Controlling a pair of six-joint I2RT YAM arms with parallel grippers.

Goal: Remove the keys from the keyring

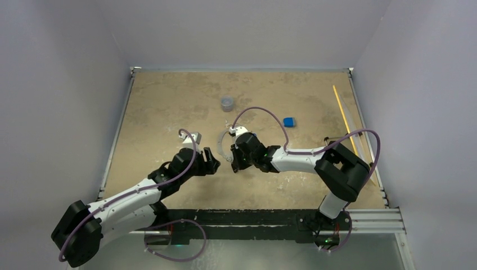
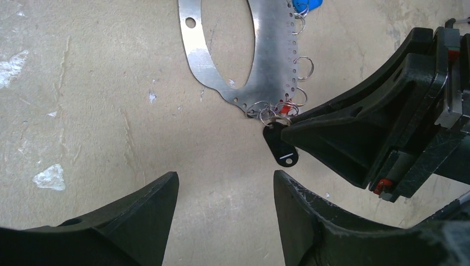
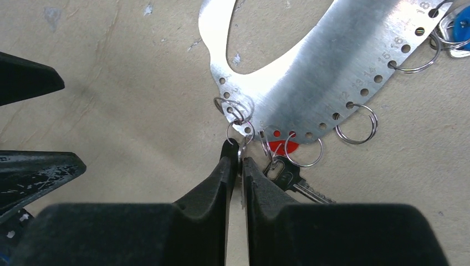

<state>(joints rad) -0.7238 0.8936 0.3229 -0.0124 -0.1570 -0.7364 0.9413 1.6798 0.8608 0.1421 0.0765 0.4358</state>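
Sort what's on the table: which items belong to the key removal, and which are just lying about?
Job: keyring, black-tagged key, red-tagged key, blue-tagged key, right gripper pinching by the black tag, left gripper open.
Lying about: grey cup, blue block, yellow stick.

From the keyring (image 3: 332,72), bare table (image 1: 157,112) lies open from 9 round to 11 o'clock. A grey cup (image 1: 227,103) stands at 12, a blue block (image 1: 288,121) at 2. The right gripper (image 3: 239,149), pinched on the keys (image 2: 280,147), crowds 5. The spread left gripper (image 2: 224,180) blocks 8.
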